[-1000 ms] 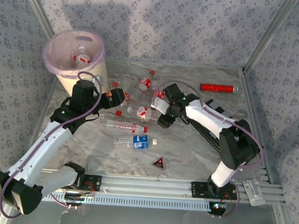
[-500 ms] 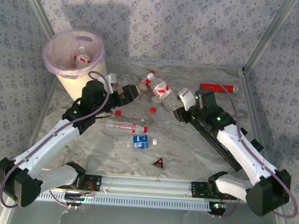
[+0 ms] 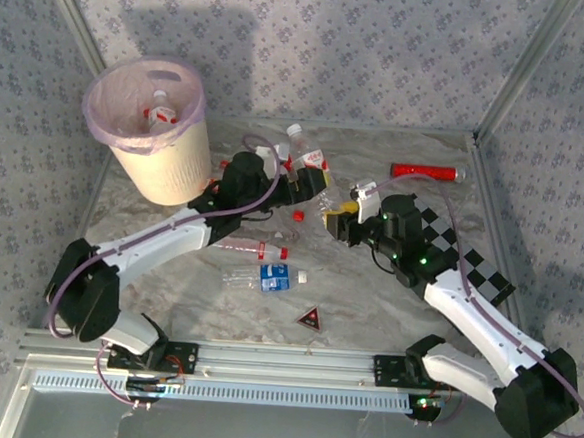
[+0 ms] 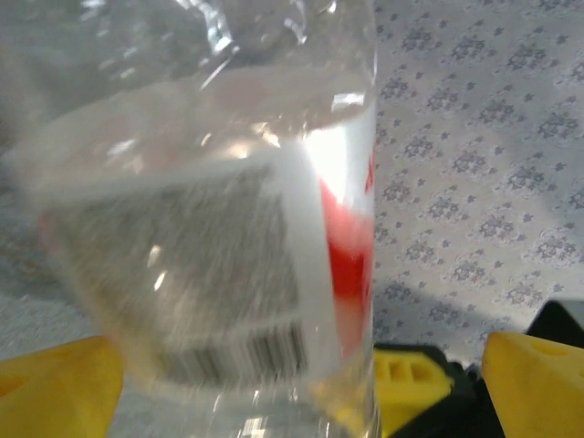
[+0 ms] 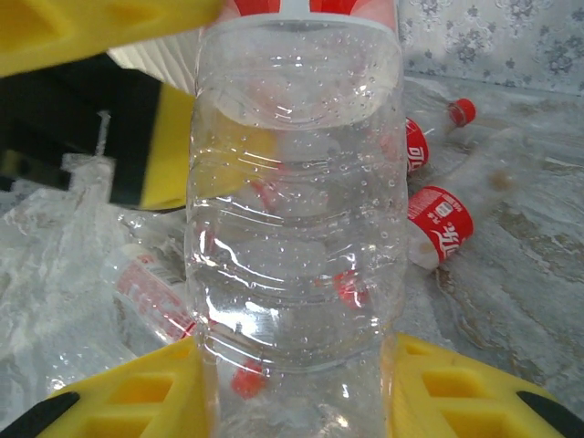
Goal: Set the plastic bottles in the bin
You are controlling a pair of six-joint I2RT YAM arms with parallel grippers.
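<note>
- The held bottle (image 3: 311, 162) (image 5: 297, 228) is up off the table (image 3: 366, 304) at mid-depth, right of the bin (image 3: 170, 170).
- Its long axis runs from the right gripper (image 3: 334, 217) (image 5: 297, 392) toward the back wall. The white cap is at the far end and the clear, dented body is at the near end.
- The right gripper's yellow fingers (image 5: 128, 397) are narrowed onto that clear body and press it from both sides.
- The left gripper (image 3: 308, 183) (image 4: 297, 379) is spread wide. The bottle's red-and-white barcode label (image 4: 228, 274) lies between its yellow tips and touches neither.
- The two grippers face each other, very close, across the bottle.
- The bin stands at the back-left corner, well apart from both grippers, with the left arm stretched across in front of it. One bottle in the bin (image 3: 159, 113) lies in the pink liner.
- On the table nearer the bases lie a red-labelled bottle (image 3: 250, 246) and a blue-labelled bottle (image 3: 268, 276), both roughly left to right.
- The red cap (image 3: 298, 216) of a lying bottle shows just beside the grippers.
- A red tube (image 3: 426, 172) lies at the back right, and a dark triangle (image 3: 310, 318) near the front.
</note>
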